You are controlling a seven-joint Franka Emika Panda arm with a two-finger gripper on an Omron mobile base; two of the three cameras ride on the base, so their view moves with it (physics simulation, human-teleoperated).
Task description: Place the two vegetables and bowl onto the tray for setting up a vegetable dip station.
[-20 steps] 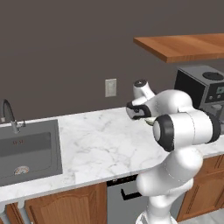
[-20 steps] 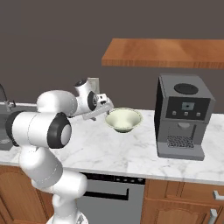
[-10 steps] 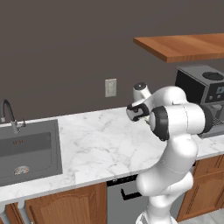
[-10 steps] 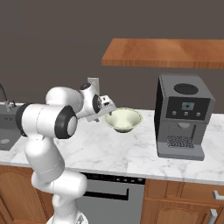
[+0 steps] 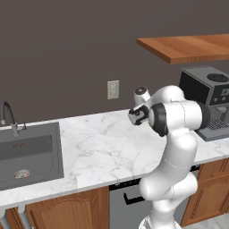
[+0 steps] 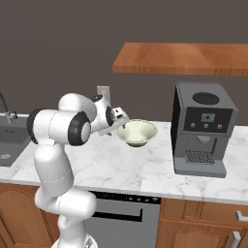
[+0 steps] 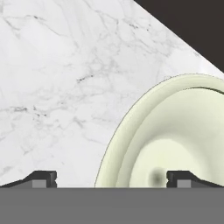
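A wide pale cream-green bowl [image 6: 137,132] stands upright on the marble counter [image 6: 111,164]. My gripper [image 6: 121,118] hangs at the bowl's left rim, tilted down toward it. In the hand view the gripper [image 7: 113,178] is open and straddles the rim of the bowl [image 7: 175,135]: one fingertip [image 7: 183,177] is over the bowl's inside, the other over bare counter [image 7: 65,78]. Nothing is held. The two vegetables and the tray are out of view.
A grey coffee machine [image 6: 203,128] stands on the counter right of the bowl, under a wooden shelf [image 6: 184,58]. A sink [image 5: 27,154] with a faucet [image 5: 9,117] lies far left. A wall outlet [image 5: 113,89] sits behind the arm.
The arm's elbow has swung up and its links have turned. The gripper has edged slightly right toward the bowl and stays open. The bowl has not moved.
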